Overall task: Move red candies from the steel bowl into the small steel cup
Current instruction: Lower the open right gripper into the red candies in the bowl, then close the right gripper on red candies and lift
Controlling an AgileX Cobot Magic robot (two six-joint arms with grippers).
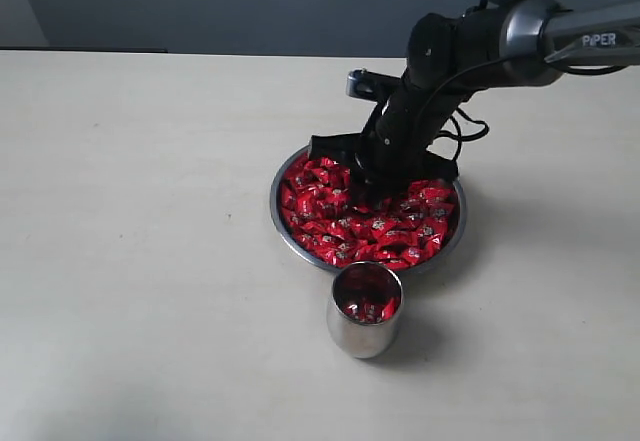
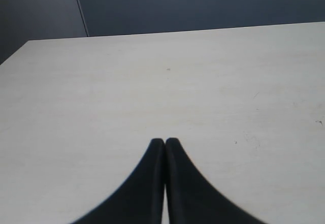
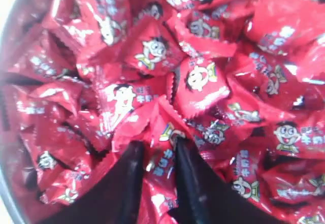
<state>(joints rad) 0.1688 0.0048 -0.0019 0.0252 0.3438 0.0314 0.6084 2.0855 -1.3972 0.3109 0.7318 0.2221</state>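
Table: pale.
Steel bowl: centre, heaped with red candies.
Right gripper: sunk into the heap's far side, jaws nearly closed, pinching one candy.
Small steel cup: just beside the bowl's near rim, candies inside.

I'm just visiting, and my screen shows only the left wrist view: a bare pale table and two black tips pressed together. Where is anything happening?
Observer: Near the middle of the exterior view, the right hand is down in a steel bowl heaped with red candies.
Operator: Has it got one?
Observer: The right wrist view shows one red candy between its fingers, apparently pinched.
Operator: Where would it go?
Observer: A small steel cup stands upright just outside the bowl's near rim, with a few candies already inside.
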